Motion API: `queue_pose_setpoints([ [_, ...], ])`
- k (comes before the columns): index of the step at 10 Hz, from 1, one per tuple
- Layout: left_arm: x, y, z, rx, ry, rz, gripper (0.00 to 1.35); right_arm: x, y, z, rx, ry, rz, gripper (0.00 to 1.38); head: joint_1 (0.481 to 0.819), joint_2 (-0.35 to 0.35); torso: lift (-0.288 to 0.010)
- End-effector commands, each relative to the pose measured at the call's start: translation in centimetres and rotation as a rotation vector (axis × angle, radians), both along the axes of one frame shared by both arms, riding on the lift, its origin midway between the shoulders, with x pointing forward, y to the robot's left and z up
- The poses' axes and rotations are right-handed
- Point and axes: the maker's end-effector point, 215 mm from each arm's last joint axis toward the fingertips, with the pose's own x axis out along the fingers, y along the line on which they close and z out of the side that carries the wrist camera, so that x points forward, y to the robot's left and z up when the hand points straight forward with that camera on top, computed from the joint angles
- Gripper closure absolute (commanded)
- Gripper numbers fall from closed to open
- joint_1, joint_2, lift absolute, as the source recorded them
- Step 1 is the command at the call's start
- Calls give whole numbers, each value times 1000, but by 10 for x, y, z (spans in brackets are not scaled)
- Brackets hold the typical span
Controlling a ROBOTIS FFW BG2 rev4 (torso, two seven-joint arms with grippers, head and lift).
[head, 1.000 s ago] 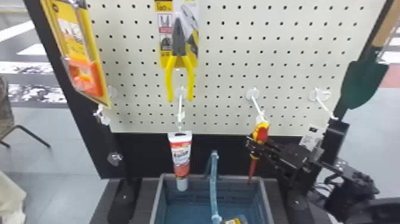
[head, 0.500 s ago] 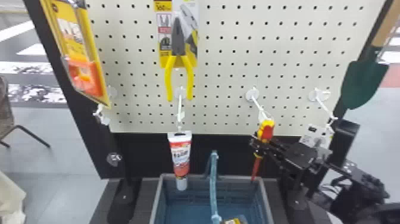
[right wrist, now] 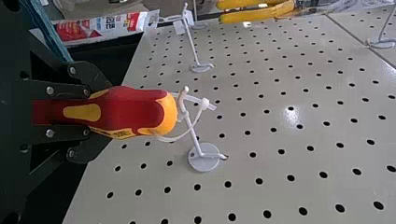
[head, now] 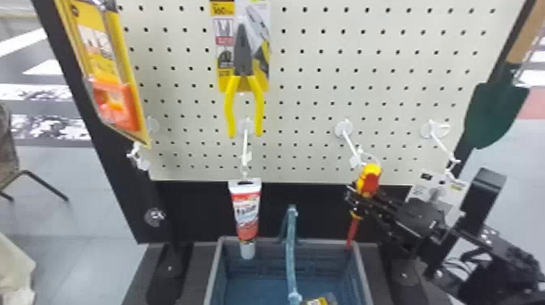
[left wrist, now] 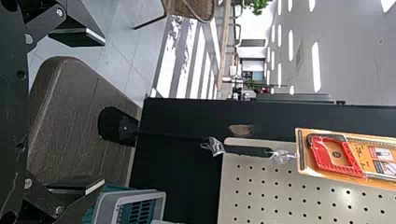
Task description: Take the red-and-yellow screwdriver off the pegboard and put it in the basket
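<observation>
In the head view my right gripper (head: 361,198) is shut on the handle of the red-and-yellow screwdriver (head: 370,177), just below its yellow end, shaft pointing down. The right wrist view has the gripper (right wrist: 100,114) with a finger on each side of the handle (right wrist: 135,111). A clear loop at the handle's end lies around or against the white hook (right wrist: 192,126); which, I cannot tell. The basket (head: 213,271) sits below the pegboard (head: 300,162), left of the screwdriver. Parked beside the board, my left gripper (left wrist: 99,112) has its fingers wide apart.
A white-and-red tube (head: 246,215) hangs above the basket's back left, and pliers (head: 243,61) hang higher. The basket's blue handle (head: 290,251) stands up in the middle. Right of the gripper hangs a white card (head: 430,194); a green trowel (head: 492,113) is at the far right.
With the screwdriver in it, my right gripper has shifted slightly to the right in the head view, and the handle's yellow end has turned a little. The hanging tube and basket have stayed put.
</observation>
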Motion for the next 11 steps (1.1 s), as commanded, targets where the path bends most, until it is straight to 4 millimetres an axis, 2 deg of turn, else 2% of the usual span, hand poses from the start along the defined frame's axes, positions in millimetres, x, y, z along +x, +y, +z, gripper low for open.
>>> queue_pose_setpoints([
  [1, -1, 0, 0, -2, 2, 0, 243, -5, 1, 4, 6, -4, 1, 1223, 549, 0, -100],
  [3, 0, 0, 0, -2, 1, 0, 243, -15, -2, 12, 19, -11, -5, 1223, 549, 0, -100],
  [7, 1, -1, 0, -2, -1, -2, 242, -34, -2, 12, 111, 16, -49, 1223, 549, 0, -100],
  [11, 3, -3, 0, -3, -5, -5, 240, -32, -10, -10, 197, 53, -99, 1223, 549, 0, -100],
])
